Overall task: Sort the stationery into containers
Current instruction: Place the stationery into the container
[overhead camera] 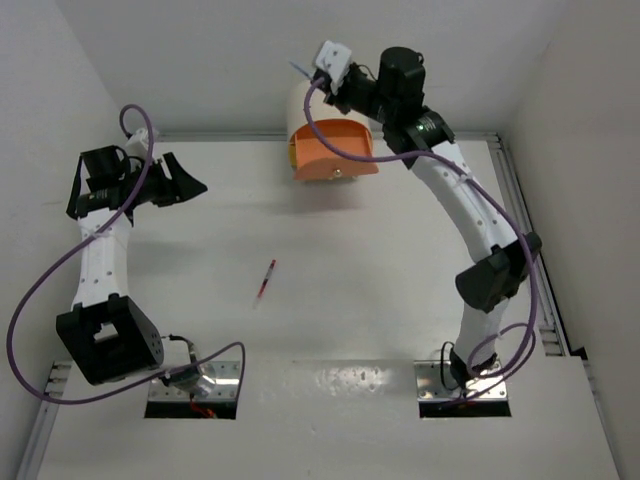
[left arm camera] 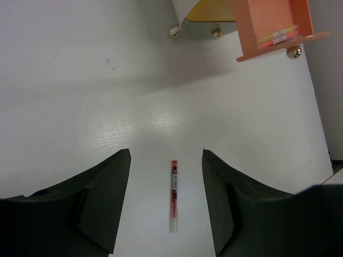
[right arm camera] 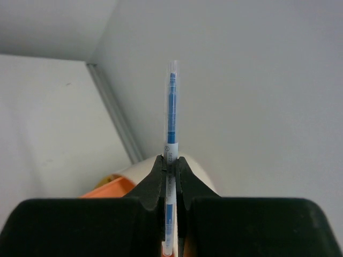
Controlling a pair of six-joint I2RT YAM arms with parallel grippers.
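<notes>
A red pen (overhead camera: 265,281) lies alone on the white table; in the left wrist view the red pen (left arm camera: 174,193) lies between my open fingers, well below them. My left gripper (overhead camera: 190,180) is open and empty at the far left. My right gripper (right arm camera: 170,160) is shut on a thin blue pen (right arm camera: 171,112), held above the cream arched box (overhead camera: 305,100). The blue pen's tip (overhead camera: 297,68) shows past the wrist. An orange drawer (overhead camera: 333,148) stands pulled out; it holds yellow and pink sticks (left arm camera: 277,36). A yellow drawer (left arm camera: 211,10) sits beside it.
A metal rail (overhead camera: 520,200) runs along the table's right edge. White walls close in behind the box and on both sides. Purple cables (overhead camera: 60,270) loop beside the left arm.
</notes>
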